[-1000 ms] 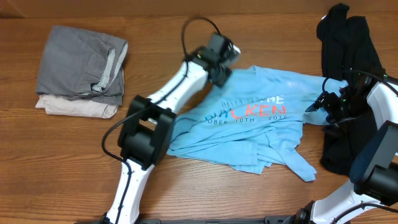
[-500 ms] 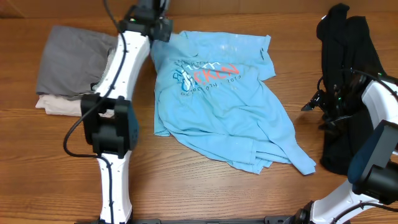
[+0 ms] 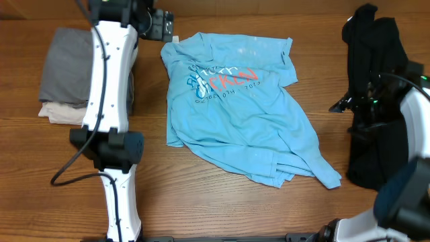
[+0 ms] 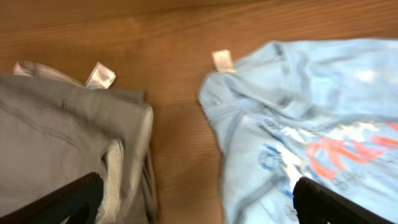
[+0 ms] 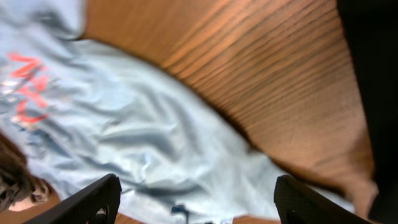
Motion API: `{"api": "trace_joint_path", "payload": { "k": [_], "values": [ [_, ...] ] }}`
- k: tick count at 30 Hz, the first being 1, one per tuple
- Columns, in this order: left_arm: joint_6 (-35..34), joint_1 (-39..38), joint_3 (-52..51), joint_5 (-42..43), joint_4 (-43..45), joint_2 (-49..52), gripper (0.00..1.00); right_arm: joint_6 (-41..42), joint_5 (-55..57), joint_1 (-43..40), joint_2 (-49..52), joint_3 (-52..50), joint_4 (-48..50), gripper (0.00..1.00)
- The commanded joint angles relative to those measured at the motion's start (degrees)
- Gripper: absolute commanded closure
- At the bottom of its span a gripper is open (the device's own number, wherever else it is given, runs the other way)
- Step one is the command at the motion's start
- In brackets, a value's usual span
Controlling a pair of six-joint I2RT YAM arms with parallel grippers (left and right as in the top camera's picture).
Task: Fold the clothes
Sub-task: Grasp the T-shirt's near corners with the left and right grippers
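1. Sky-blue T-shirt: lies at the centre of the wooden table, print side up, not folded. The red and white lettering is on the flat upper part. The lower right corner is bunched in creases. A white tag shows at the upper left corner.
2. Left gripper: fingers spread wide, nothing between them. It hangs just beside the tagged corner, between shirt and stack.
3. Right gripper: fingers spread, empty. It is above the wood between the shirt's right edge and the black garment.
4. Grey folded garment: stacked on a beige one at the table's left, apart from the shirt.
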Motion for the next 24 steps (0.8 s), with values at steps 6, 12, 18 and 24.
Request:
{"api": "trace_joint_path", "payload": {
  "k": [6, 12, 18, 24],
  "values": [
    [-9.46, 0.02, 3.69, 8.04, -14.80, -11.06, 0.00, -0.61, -0.33, 4.07, -23.69, 2.16, -10.88, 0.16],
    [-9.29, -0.04, -2.10, 13.46, -14.80, -17.18, 0.00, -0.15, 2.49, 10.49, -30.49, 2.05, -17.33, 0.16],
    [-9.29, -0.04, -17.75, 10.34, -14.78, -31.82, 0.00, 1.40, 2.73, 17.03, -33.18, -4.33, -16.17, 0.17],
    [-10.78, -0.02, -32.54, 7.26, -14.73, -39.43, 0.00, 7.02, 2.49, 23.45, -33.03, -17.77, -2.03, 0.18]
  ]
}}
